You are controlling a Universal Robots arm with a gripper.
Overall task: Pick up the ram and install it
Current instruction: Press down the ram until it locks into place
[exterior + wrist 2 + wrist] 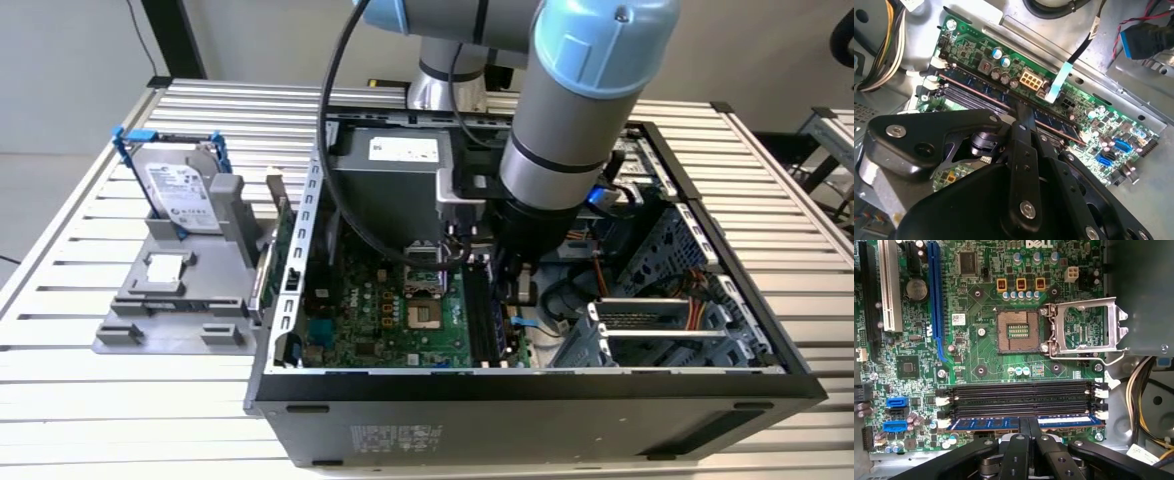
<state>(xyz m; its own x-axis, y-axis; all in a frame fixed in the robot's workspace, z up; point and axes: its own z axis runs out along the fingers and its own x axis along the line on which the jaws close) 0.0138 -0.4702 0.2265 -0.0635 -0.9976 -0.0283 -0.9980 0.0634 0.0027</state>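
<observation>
Ram (1024, 423) (blue stick) sits along the outermost memory slot of the motherboard (1004, 360) inside the open computer case (534, 385); the tool (1028, 426) is pinched closed on its middle.

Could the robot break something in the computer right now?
Maybe. The tool is pinching the ram right over the last slot of the green board. If the stick is tilted or not lined up, pushing could bend it or hurt the slot. The white clips at the ends could also fail to catch, leaving it loose. And the blue cable close by might snag on the arm.
</observation>
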